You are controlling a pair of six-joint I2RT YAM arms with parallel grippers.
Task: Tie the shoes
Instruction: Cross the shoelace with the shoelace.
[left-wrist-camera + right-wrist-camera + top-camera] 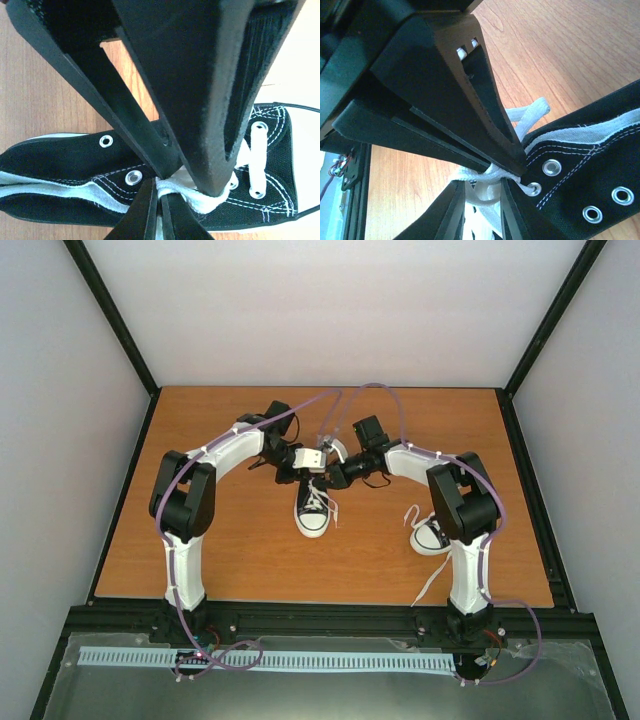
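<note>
Worktop [230, 540]: you've got orange-brown wood grain under everything.
Walls [330, 300]: plain white panels close you in left, back and right.
Frame rail [330, 620]: black, along your near edge.
Slotted strip [120, 655]: white, just below that rail.

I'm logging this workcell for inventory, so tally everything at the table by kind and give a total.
Sneakers: 2, the centre sneaker and the right sneaker
Arms: 2, the left arm and the right arm
Tools: 2, the left tool and the right tool
Table: 1
Total: 7
</note>
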